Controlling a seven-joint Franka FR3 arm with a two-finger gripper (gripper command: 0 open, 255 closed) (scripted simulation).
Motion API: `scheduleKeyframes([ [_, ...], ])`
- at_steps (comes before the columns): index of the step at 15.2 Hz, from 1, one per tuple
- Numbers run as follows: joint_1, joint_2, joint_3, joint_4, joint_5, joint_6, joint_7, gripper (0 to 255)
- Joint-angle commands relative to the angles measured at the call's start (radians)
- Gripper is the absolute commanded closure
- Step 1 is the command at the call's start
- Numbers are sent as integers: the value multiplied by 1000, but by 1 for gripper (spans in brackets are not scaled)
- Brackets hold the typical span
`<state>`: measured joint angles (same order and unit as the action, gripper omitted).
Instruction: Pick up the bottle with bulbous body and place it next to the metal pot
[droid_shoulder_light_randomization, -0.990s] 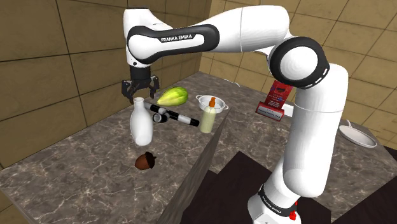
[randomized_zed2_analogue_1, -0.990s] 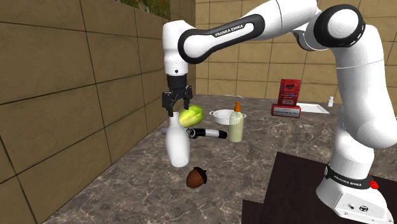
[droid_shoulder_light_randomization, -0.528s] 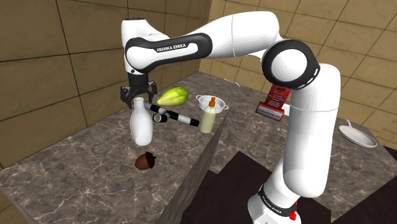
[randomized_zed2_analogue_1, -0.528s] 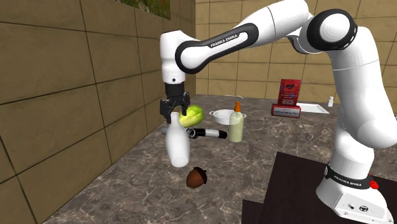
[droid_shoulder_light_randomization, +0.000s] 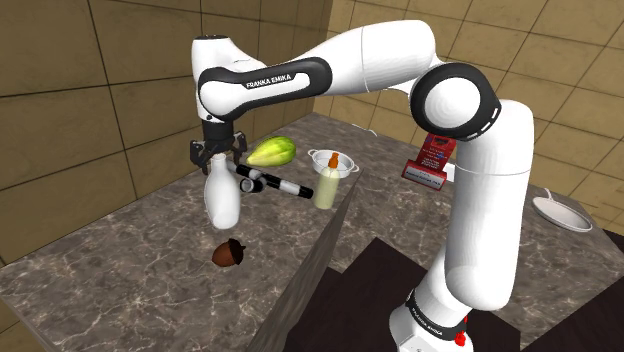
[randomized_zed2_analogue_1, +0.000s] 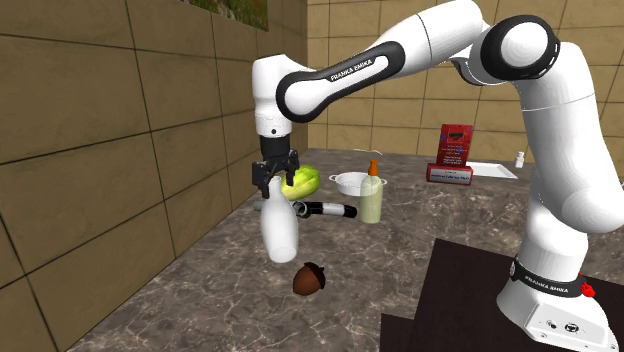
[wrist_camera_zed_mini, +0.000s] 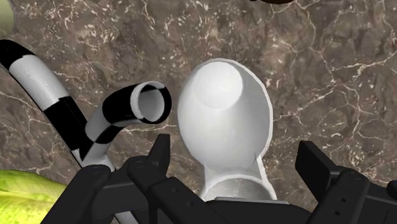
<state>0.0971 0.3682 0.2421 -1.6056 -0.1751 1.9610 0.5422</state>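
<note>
Tiled brown walls, marbled desk (droid_shoulder_light_randomization: 120, 270) | white bulbous bottle (droid_shoulder_light_randomization: 222, 200) upright mid-desk | jaws open, straddling its neck, not clasping it | black-white marker (droid_shoulder_light_randomization: 272, 184) just beside it | acorn (droid_shoulder_light_randomization: 229, 254) in front, nearer the camera | green fruit (droid_shoulder_light_randomization: 271, 151) behind | pot (droid_shoulder_light_randomization: 322, 160) apart toward shoulder view's right, beside orange-capped bottle (droid_shoulder_light_randomization: 327, 185)

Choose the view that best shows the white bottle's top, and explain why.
The wrist view: it looks straight down on the white bottle, its top between the open fingers of the gripper. The shoulder and second exterior views show its bulbous body side-on, the top largely hidden by the gripper.
</note>
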Motion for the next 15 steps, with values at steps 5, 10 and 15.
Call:
scheduleKeyframes([
  [5, 0, 0, 0, 0, 0, 0, 0, 255],
  [10, 0, -1, 0, -1, 0, 1, 0, 255],
  [15, 0, -12, 2, 37, 5, -48, -6, 255],
])
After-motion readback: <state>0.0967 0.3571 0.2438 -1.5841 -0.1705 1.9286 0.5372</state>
